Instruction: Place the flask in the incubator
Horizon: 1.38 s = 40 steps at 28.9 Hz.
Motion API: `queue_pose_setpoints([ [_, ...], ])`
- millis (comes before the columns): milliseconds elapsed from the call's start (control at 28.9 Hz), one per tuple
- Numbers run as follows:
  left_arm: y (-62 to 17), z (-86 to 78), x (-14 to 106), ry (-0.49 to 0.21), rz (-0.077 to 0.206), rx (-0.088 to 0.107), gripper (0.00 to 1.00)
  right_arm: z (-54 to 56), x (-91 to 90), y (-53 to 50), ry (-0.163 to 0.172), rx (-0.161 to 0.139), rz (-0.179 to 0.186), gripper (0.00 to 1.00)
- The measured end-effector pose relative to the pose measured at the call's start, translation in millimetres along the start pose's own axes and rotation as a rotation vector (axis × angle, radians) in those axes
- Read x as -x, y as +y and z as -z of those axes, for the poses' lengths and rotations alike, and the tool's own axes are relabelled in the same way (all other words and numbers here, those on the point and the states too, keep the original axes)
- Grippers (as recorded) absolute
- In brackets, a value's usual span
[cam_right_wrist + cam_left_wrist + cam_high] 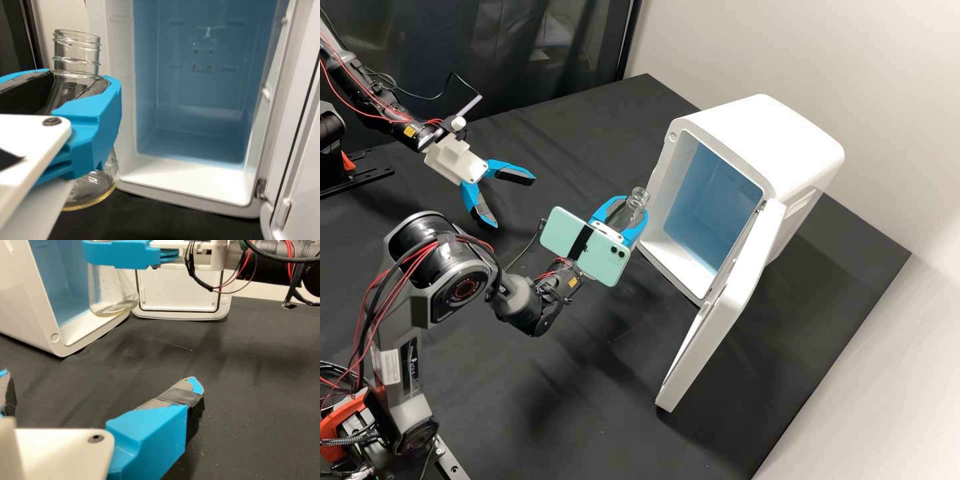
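On the black desk (600, 373), a white incubator (780, 143) stands at the right. Its door (733, 293) is swung open on the near side, exposing the blue interior. The right tool (625, 215) sits just left of the opening, clamped on a glass flask (639, 199) below the mouth. The flask is upright, held above the desk, outside the cavity. The left tool (510, 200) hangs at the far left, fingers spread wide.
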Motion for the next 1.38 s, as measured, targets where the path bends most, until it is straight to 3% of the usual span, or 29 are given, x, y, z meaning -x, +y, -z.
queue_pose_setpoints([
  [173, 0.8, 0.1, 0.1, -0.005, -0.002, -0.004, 1.00, 1.5, -8.6, 1.1, 0.006, 0.009, -0.021, 0.00],
  [346, 1.8, 2.2, 0.6, -0.003, -0.005, 0.015, 1.00, 3.0, -17.1, -3.7, 0.013, 0.026, -0.020, 0.00],
  [380, 2.6, 1.8, 1.4, -0.007, -0.008, 0.011, 1.00, 3.8, -18.4, -4.6, 0.016, 0.027, -0.019, 0.00],
  [519, 13.0, 1.3, -0.5, -0.014, -0.036, 0.003, 1.00, 4.4, -23.6, -7.5, 0.022, 0.044, -0.011, 0.00],
  [588, 20.2, 2.4, -1.7, -0.007, -0.061, 0.013, 1.00, 3.1, -25.1, -8.5, 0.016, 0.047, -0.008, 0.00],
  [692, 24.7, 3.8, -4.0, 0.001, -0.073, 0.023, 1.00, 0.8, -27.7, -10.7, 0.005, 0.048, -0.004, 0.00],
  [1038, 25.2, 4.7, -4.9, 0.005, -0.074, 0.025, 1.00, -9.7, -42.2, -15.6, -0.045, 0.080, 0.009, 0.00],
  [1383, 25.5, 6.0, -4.9, 0.007, -0.075, 0.019, 1.00, -15.3, -56.0, -9.5, -0.065, 0.076, -0.017, 0.00],
])
